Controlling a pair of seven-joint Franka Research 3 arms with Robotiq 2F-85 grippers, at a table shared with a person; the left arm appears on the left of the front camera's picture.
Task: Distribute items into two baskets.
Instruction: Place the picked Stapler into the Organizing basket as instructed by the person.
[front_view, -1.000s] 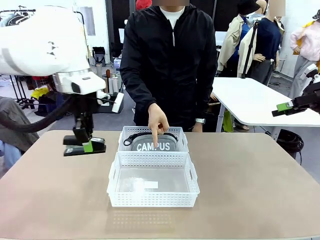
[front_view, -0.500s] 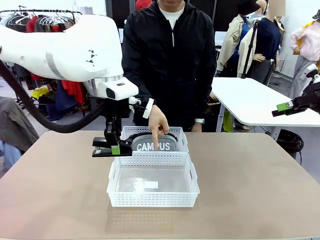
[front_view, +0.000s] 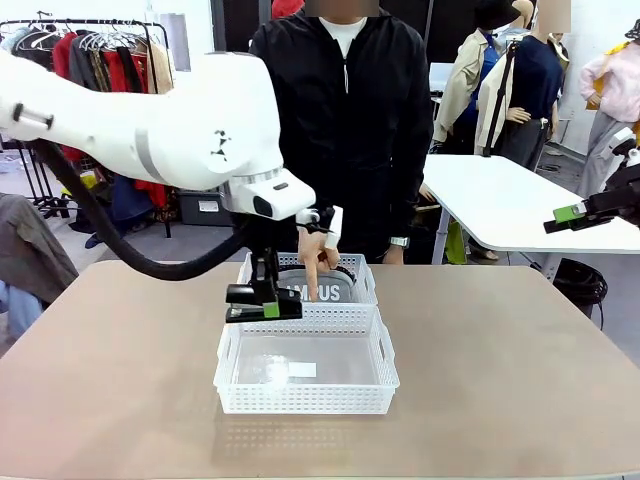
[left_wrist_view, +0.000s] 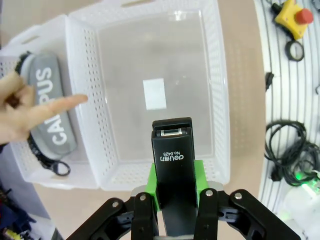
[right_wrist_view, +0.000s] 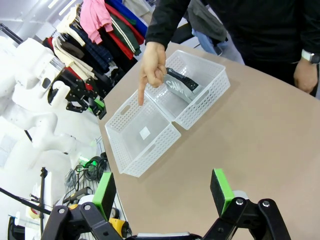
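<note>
The left tool (front_view: 264, 307) covers the pouch's (front_view: 335, 290) first letters (only "US" reads).

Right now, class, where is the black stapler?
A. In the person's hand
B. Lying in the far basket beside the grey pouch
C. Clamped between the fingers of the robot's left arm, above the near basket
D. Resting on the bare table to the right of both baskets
C: the left wrist view shows the stapler gripped between the green-padded fingers, over the near basket, which holds no item; the pouch lies in the far basket.
</note>
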